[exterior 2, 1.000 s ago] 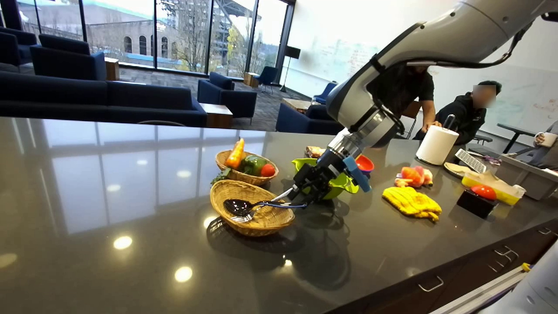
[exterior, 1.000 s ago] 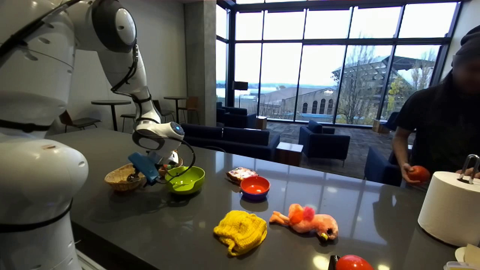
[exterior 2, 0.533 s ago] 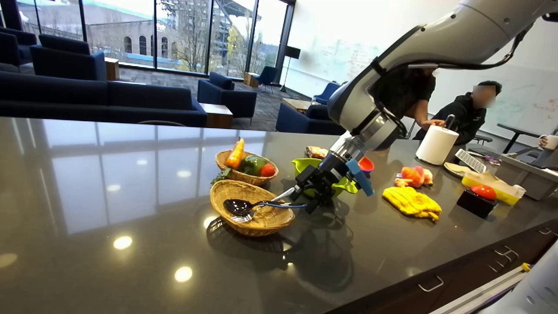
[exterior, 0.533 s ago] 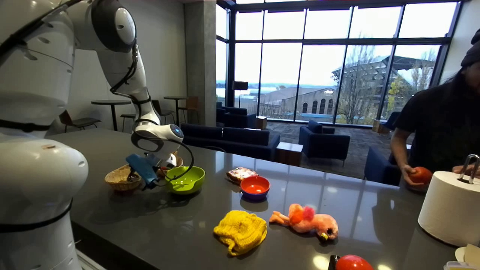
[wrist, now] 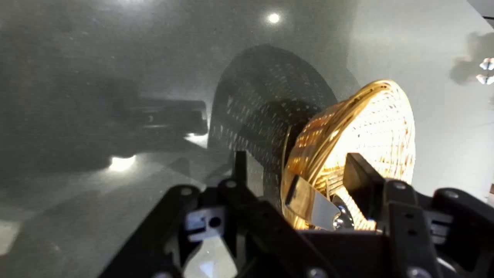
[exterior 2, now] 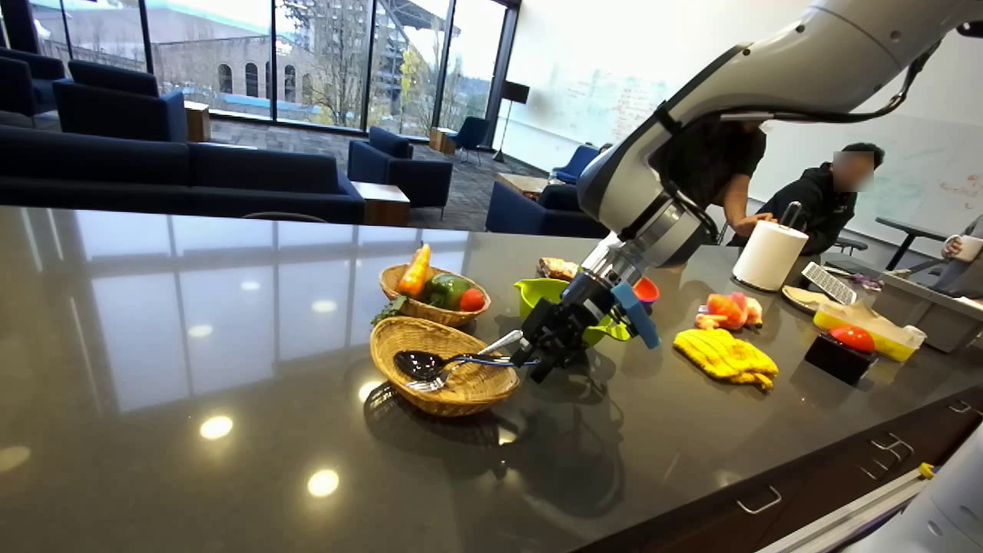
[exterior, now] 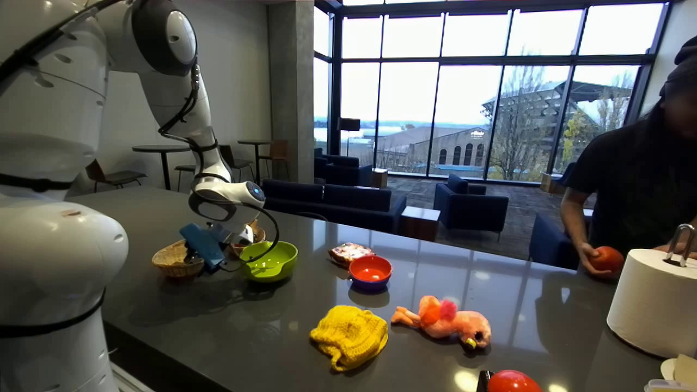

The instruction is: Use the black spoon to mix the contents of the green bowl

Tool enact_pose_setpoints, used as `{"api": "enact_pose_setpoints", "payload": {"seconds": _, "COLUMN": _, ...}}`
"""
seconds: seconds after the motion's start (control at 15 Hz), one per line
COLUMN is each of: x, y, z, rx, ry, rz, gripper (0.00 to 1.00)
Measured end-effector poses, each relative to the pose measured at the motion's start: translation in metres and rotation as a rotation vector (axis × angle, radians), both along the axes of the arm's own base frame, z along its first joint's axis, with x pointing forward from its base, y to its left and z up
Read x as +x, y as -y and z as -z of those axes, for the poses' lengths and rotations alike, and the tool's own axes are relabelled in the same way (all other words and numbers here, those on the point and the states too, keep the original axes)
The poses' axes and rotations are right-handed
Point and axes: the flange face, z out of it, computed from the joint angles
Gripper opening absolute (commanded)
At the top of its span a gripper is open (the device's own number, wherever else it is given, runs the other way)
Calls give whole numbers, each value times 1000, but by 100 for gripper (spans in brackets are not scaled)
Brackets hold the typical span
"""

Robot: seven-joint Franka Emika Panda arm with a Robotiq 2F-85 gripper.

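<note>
In an exterior view the black spoon (exterior 2: 418, 364) lies in a wicker basket (exterior 2: 461, 399), its handle reaching over the rim beside a silver fork (exterior 2: 427, 383). My gripper (exterior 2: 530, 365) is tilted down at that handle end. The wrist view has the gripper (wrist: 297, 166) with its jaws apart; between and beyond them shows a glossy flat handle (wrist: 314, 206), apparently the spoon's. Contact with the fingers cannot be made out. The green bowl (exterior: 269, 264) sits just past the gripper, partly covered by the arm in an exterior view (exterior 2: 537, 292); its contents are unclear.
Behind the utensil basket is a basket (exterior 2: 441, 315) of vegetables. Farther along the counter are a red bowl (exterior: 371, 269), a bread-like item (exterior: 349, 253), a yellow cloth (exterior: 351, 337), a pink plush toy (exterior: 457, 326) and a paper towel roll (exterior: 656, 305). A person (exterior: 637, 179) stands beyond.
My gripper has shifted slightly, away from the green bowl and level around the spoon's handle end. Spoon, basket and bowl stay put. The person's hands have moved a little.
</note>
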Motion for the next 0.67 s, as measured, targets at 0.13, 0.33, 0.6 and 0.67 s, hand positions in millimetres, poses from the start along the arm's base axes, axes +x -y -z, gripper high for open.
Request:
{"api": "enact_pose_setpoints", "payload": {"seconds": 0.13, "x": 1, "y": 1, "z": -1, "rx": -3, "ry": 6, "rz": 3, "gripper": 21}}
{"api": "enact_pose_setpoints", "payload": {"seconds": 0.33, "x": 6, "y": 4, "z": -6, "rx": -25, "ry": 35, "rz": 7, "gripper": 1}}
{"api": "enact_pose_setpoints", "payload": {"seconds": 0.6, "x": 11, "y": 6, "z": -13, "rx": -38, "ry": 65, "rz": 7, "gripper": 1}}
{"api": "enact_pose_setpoints", "payload": {"seconds": 0.67, "x": 12, "y": 6, "z": -15, "rx": -38, "ry": 69, "rz": 6, "gripper": 0}}
